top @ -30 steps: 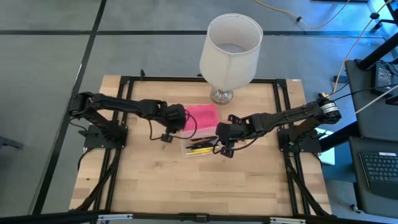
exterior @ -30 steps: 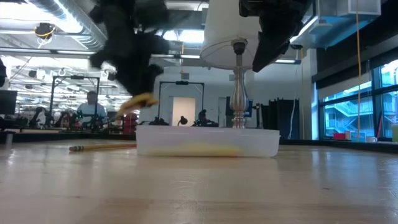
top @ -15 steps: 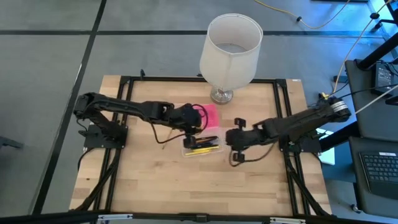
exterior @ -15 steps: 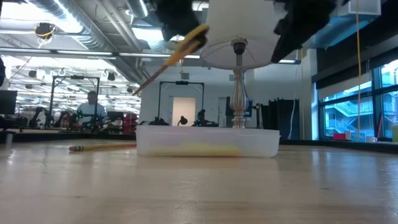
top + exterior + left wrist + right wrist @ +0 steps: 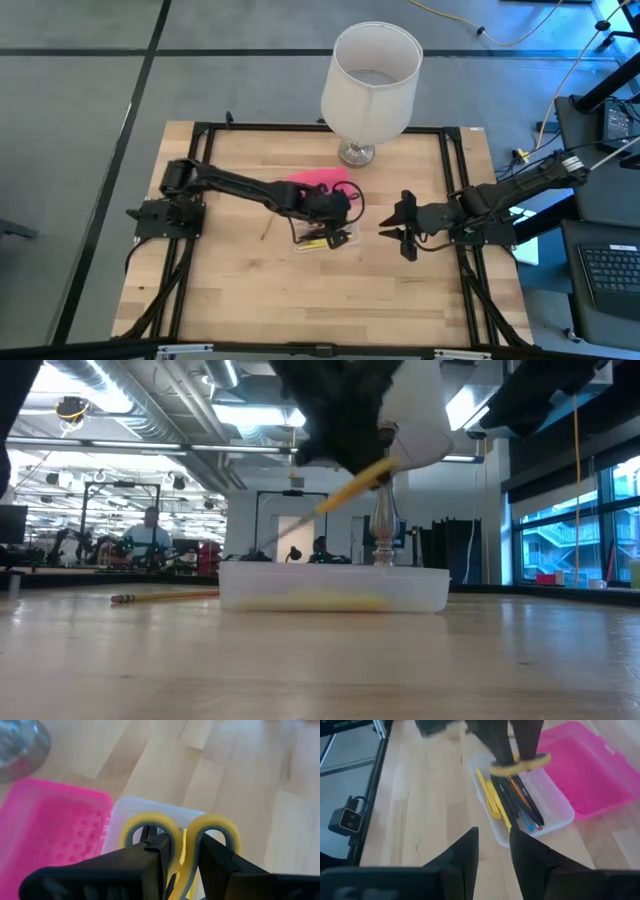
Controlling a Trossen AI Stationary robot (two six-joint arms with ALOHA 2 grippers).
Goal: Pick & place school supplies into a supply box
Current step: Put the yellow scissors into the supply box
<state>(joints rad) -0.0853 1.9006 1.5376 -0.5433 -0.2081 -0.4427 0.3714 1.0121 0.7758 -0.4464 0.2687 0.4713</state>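
Two arms are shown, only one loaded. The left gripper [image 5: 325,210] hangs over the supply box [image 5: 325,238] near the table's middle, its fingers [image 5: 150,865] clamped on the yellow-handled scissors [image 5: 180,837] just below the two finger loops, presumably so the blades can go down into the clear tray; in the low view the scissors [image 5: 355,488] sit tilted and well above the tray's rim, so they are judged not yet released. The pink lid [image 5: 580,767] lies open toward the far edge, beside the lamp [image 5: 370,85], leaving the tray unobstructed. Yellow pencils [image 5: 490,795] and dark pens [image 5: 520,802] already lie lengthwise inside. One pencil [image 5: 160,598] rests on the table, outside the box on its left-edge side. The right gripper [image 5: 403,230] waits empty near the right edge, fingers parted. The scissor blades are hidden behind the left fingers, and the arm covers part of the tray from above.
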